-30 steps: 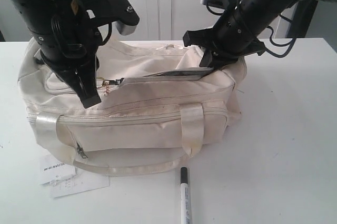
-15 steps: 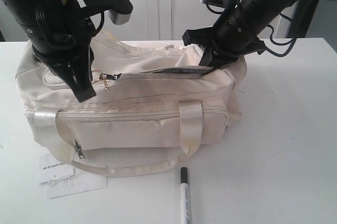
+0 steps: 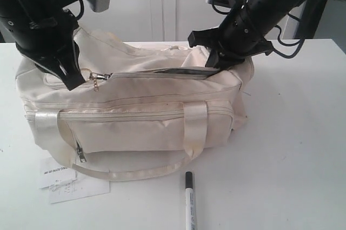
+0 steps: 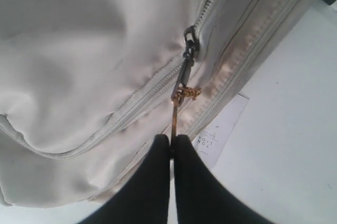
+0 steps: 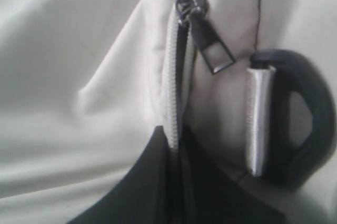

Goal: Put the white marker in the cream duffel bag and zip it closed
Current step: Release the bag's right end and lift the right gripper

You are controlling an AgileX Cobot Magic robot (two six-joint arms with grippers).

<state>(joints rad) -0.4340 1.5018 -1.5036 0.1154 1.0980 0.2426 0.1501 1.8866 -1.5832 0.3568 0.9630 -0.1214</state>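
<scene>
The marker point(image 3: 190, 204) is laid on the table point(image 3: 292, 149) just in front of the bag point(image 3: 135, 133). It is outside the bag, with its black cap pointed toward it and near the drooping strap handle point(image 3: 130, 175). The bag's top zip is seen partly open. A narrow dark slit point(image 3: 181, 73) of lining is shown, and what lies inside cannot be told. To the left of the marker, a paper tag point(image 3: 70, 184) is laid flat at the bag's front corner. The left hand point(image 3: 75, 83) is held at the bag's upper left, well apart from the marker, with its fingers pressed together on the gold zip pull point(image 4: 174, 119). The right hand point(image 3: 217, 63) is set at the bag's right end, also well apart from the marker. It is clamped on the zip edge beside a black ring point(image 5: 310, 119).
</scene>
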